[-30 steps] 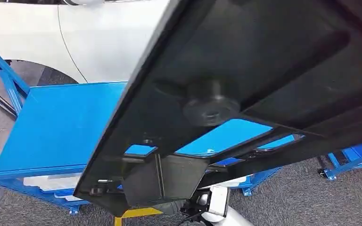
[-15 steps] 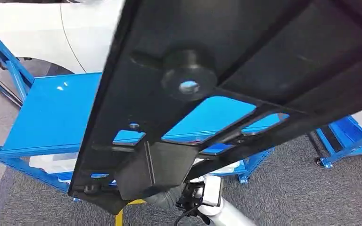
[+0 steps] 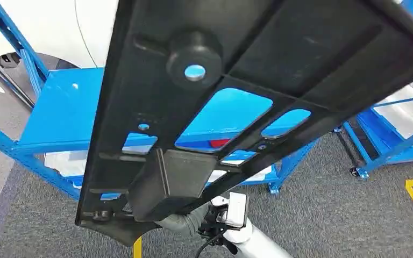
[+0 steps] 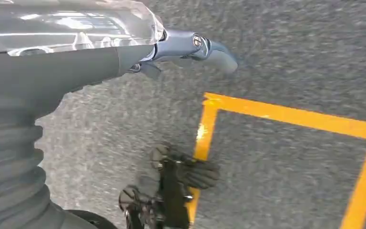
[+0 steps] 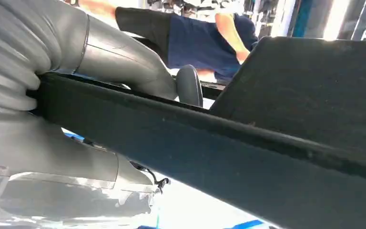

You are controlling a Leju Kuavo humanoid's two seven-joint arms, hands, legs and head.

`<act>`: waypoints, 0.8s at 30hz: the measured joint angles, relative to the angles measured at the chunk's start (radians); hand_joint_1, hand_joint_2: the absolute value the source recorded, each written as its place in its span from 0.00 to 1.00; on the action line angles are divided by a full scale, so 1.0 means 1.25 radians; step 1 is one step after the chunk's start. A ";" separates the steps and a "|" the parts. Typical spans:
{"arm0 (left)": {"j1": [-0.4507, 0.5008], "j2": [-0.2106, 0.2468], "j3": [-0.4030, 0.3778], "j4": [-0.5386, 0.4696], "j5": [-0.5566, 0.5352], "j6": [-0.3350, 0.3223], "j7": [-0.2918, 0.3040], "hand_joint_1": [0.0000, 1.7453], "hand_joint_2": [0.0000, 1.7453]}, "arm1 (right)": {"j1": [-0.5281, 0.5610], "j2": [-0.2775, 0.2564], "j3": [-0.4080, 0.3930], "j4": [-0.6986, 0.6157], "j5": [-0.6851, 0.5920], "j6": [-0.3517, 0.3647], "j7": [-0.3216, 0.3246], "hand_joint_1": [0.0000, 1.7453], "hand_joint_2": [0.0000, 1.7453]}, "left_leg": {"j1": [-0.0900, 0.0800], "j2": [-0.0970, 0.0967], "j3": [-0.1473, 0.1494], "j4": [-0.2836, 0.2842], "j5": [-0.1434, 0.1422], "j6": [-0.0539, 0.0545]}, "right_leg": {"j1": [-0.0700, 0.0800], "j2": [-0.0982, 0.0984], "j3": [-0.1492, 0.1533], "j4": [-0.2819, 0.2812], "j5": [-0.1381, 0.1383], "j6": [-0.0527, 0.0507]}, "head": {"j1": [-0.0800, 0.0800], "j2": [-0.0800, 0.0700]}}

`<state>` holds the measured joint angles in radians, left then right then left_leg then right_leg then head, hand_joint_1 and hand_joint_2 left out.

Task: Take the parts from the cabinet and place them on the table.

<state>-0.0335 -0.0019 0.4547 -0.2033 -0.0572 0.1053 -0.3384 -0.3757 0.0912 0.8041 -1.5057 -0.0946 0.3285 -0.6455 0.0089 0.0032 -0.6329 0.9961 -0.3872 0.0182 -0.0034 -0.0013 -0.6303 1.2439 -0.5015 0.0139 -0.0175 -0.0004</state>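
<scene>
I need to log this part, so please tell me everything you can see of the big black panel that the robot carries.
The black panel is a large, flat, matte part, plastic by its look, with raised ribs, several cut-out windows, a round boss with a hole and a boxy block near its lower end. It is tilted, held in front of the blue table. The right hand grips its edge, thumb on one face.

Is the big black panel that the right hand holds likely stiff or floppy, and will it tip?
The black panel looks stiff: it spans the head view straight, without sagging. Ribs and cut-outs suggest moulded plastic, fairly light. The right hand grips one edge, so it probably wants to tip.
</scene>
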 joint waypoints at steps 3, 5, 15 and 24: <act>-0.001 -0.007 0.000 0.000 -0.012 -0.001 0.008 0.00 1.00 | -0.001 -0.001 -0.001 0.001 -0.001 0.006 -0.003 1.00 1.00 | -0.004 -0.002 -0.024 0.010 0.017 -0.010 | 0.006 0.000 0.146 -0.208 -0.040 -0.013 | 0.000 0.000; 0.000 -0.007 0.000 0.000 -0.023 0.000 0.027 0.00 1.00 | 0.003 -0.004 -0.004 0.002 0.000 0.011 -0.007 1.00 1.00 | -0.001 -0.001 -0.024 0.004 0.034 -0.022 | 0.009 0.000 0.134 -0.204 -0.034 -0.023 | 0.000 0.000; 0.001 -0.010 0.000 0.000 -0.031 0.004 0.056 0.00 1.00 | 0.017 -0.012 -0.012 0.005 0.013 0.024 -0.003 1.00 1.00 | 0.009 -0.002 -0.025 0.166 -0.073 -0.048 | 0.005 -0.005 0.066 -0.203 0.031 -0.039 | 0.000 0.000; -0.003 -0.015 0.000 0.000 -0.041 0.006 0.055 0.00 1.00 | 0.015 -0.016 -0.022 0.005 0.020 0.031 -0.005 1.00 1.00 | 0.007 -0.001 0.067 -0.009 -0.043 -0.002 | 0.005 -0.002 0.026 -0.131 -0.008 -0.002 | 0.000 0.000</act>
<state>-0.0378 -0.0210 0.4547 -0.2033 -0.1080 0.1122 -0.2701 -0.3565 0.0713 0.7767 -1.5000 -0.0698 0.3678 -0.6512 0.0176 0.0019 -0.5492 0.9852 -0.4414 0.0162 0.0031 -0.0038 -0.5982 1.0796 -0.5111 0.0116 -0.0176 -0.0004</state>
